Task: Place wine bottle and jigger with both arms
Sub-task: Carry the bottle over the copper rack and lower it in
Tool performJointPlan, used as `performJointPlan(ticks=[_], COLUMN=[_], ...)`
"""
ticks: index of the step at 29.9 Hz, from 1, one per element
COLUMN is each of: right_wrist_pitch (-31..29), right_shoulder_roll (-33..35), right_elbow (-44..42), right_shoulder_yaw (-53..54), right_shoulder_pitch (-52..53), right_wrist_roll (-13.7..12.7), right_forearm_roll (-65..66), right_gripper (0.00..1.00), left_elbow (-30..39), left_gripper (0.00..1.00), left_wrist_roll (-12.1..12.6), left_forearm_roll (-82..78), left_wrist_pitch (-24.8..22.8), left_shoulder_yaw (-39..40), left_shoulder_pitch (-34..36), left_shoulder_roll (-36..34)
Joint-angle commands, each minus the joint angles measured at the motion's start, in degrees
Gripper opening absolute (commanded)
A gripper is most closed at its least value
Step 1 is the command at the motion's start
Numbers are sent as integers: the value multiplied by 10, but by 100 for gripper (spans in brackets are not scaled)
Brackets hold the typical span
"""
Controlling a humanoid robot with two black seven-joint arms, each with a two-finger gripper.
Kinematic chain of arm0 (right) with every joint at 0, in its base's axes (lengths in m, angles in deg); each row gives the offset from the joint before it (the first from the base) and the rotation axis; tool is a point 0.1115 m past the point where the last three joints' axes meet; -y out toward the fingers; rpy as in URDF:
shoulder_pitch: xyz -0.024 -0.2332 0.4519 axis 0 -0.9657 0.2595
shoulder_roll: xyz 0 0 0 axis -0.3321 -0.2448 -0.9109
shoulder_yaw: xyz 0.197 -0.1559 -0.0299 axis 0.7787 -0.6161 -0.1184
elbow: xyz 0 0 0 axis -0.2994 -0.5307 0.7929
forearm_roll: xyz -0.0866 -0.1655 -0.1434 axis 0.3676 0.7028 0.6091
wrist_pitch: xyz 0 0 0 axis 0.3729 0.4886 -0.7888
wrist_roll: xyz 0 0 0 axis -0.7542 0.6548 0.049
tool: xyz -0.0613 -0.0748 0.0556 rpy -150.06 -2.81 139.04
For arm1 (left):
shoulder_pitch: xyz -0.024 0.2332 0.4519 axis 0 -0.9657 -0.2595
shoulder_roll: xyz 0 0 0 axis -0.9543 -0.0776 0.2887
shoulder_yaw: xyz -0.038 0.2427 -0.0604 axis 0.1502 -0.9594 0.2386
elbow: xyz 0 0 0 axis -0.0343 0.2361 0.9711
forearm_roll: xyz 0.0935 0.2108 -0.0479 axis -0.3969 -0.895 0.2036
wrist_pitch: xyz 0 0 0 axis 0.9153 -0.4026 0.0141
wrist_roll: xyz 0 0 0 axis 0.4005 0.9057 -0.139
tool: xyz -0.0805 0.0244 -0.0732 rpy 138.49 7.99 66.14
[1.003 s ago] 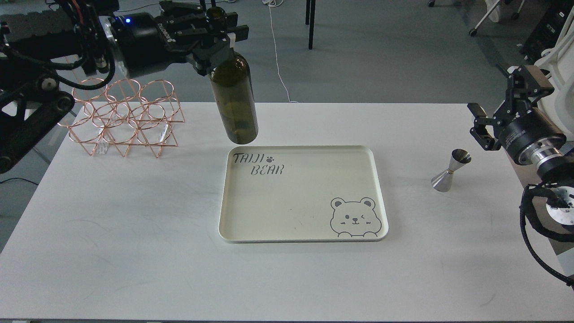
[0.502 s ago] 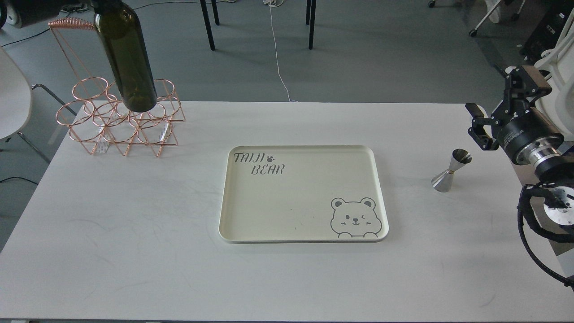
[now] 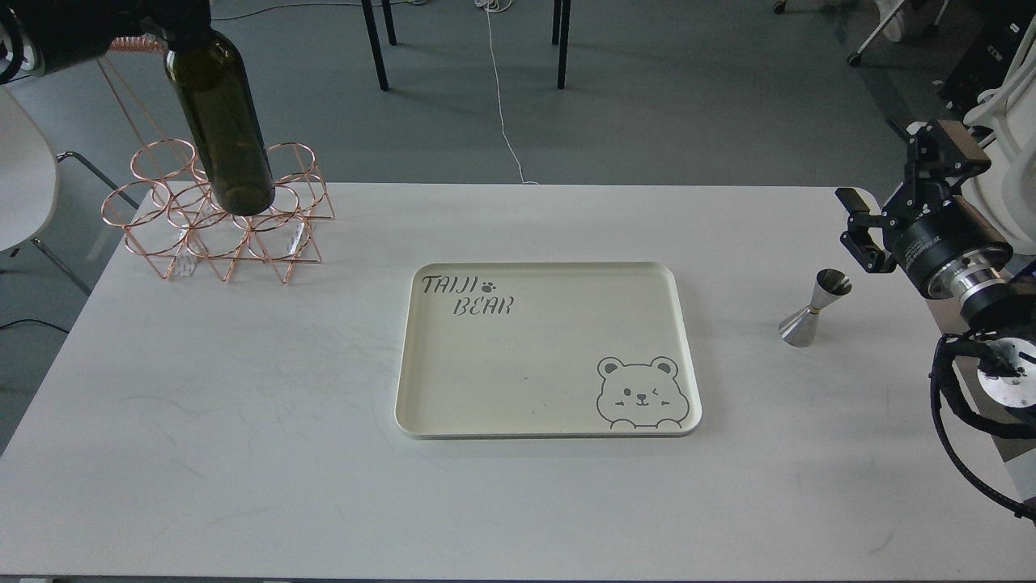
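Observation:
The dark olive-green wine bottle [image 3: 222, 129] hangs upright in the air at the far left, its base over the copper wire rack [image 3: 218, 214]. Its neck is hidden in my left gripper [image 3: 182, 20], which shows only partly at the top edge and is shut on the bottle. The steel jigger [image 3: 813, 309] stands upright on the white table [image 3: 243, 421], right of the cream tray [image 3: 546, 425]. My right gripper [image 3: 851, 223] is open and empty, just above and to the right of the jigger, not touching it.
The cream tray with "TAIJI BEAR" lettering and a bear drawing lies mid-table and holds nothing. The copper rack stands at the back left corner. A white chair [image 3: 20, 194] is off the table's left edge, and chair legs [image 3: 558, 40] stand behind the table.
My left arm has carried the bottle from over the tray's back edge to the left, above the rack, and raised it slightly. My right gripper has shifted slightly left towards the jigger.

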Motion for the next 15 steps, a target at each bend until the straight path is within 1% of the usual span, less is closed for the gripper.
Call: performJointPlan(ticks=[1, 15], right_wrist_pitch=[0, 0], right_shoulder_roll=[0, 1], right_elbow=[0, 1], right_shoulder_yaw=[0, 0], right_shoulder_pitch=[1, -2], right_wrist_roll=[0, 0], right_forearm_roll=[0, 0], right_gripper=[97, 97], left_elbow=[-8, -30], left_gripper=[10, 11], left_wrist_roll=[0, 0], left_forearm_roll=[4, 19], left_wrist_pitch=[10, 23], left_shoulder_yaw=[-9, -18], left_shoulder_pitch=[0, -5], left_shoulder_roll=[4, 20])
